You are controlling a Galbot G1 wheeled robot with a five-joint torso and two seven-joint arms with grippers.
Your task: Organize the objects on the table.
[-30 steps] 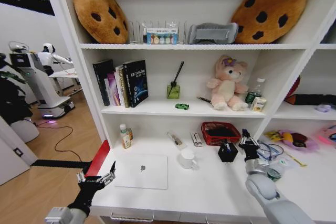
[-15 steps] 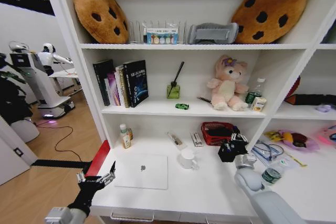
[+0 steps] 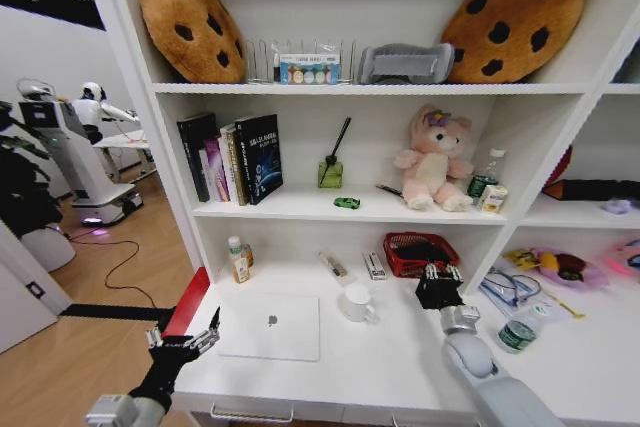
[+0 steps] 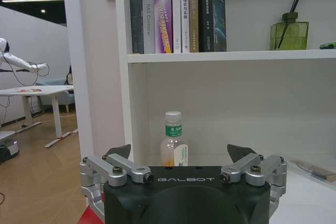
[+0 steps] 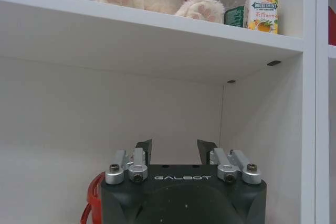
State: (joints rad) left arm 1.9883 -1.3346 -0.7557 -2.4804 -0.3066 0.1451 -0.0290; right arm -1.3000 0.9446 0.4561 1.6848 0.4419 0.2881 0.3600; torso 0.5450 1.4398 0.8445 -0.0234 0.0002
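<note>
The slim silver laptop (image 3: pixel 268 327) lies shut on the white table (image 3: pixel 400 367), near its front left. My left gripper (image 3: pixel 185 339) (image 4: pixel 181 153) hangs open just off the table's left front corner, beside the laptop. My right gripper (image 3: pixel 442 272) (image 5: pixel 175 148) stands fingers-up over the middle right of the table, in front of the red basket (image 3: pixel 420 252). Its fingers are a narrow gap apart with only white wall showing between them. It covers the black pen holder. A tiny green toy car (image 3: pixel 347 203) sits on the middle shelf. A thin dark pen (image 3: pixel 388 190) lies beside the bear's foot.
A white mug (image 3: pixel 356 302) stands between laptop and right gripper. A small bottle (image 3: pixel 238 260) (image 4: pixel 174 145) stands at the back left. A green-labelled bottle (image 3: pixel 518 335) stands to the right. The shelf board (image 5: pixel 157 30) with the pink bear (image 3: pixel 432 159) hangs close above the right gripper.
My right gripper has moved left along the table, from the right of the black pen holder to right in front of it, hiding it. The left arm has stayed put.
</note>
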